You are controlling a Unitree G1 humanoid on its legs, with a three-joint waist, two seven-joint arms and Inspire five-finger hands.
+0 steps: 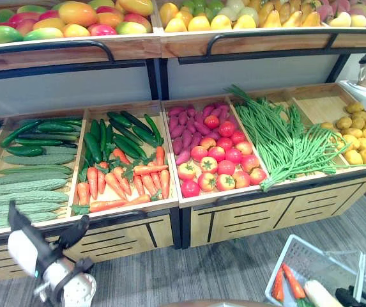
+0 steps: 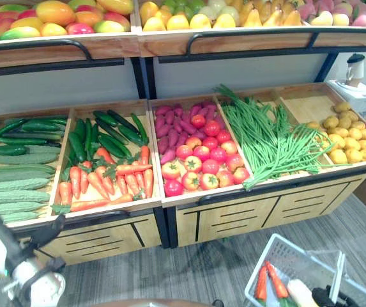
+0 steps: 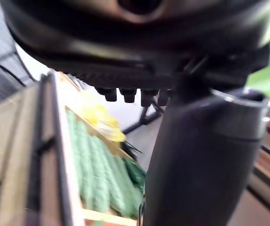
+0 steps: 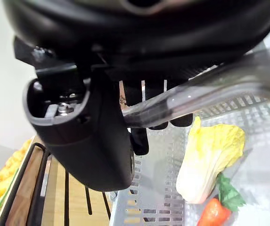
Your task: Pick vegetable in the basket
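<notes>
Basket (image 1: 276,254): white wire mesh w/ orange carrots (image 1: 294,281) & pale cabbage (image 4: 210,160).

White mesh basket (image 1: 317,259), low at right, holding two orange carrots (image 1: 291,281) and a pale cabbage (image 4: 210,160)

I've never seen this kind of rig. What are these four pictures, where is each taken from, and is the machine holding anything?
This is a humanoid robot with two arms, each ending in a dark hand. The two wide pictures come from cameras on its head, looking down at a produce stand with cucumbers, tomatoes and green beans in wooden bins. The two close pictures come from cameras on its wrists. The left hand is open and holds nothing. The right hand is curled round the handle of a white basket, which holds carrots and a cabbage.
</notes>
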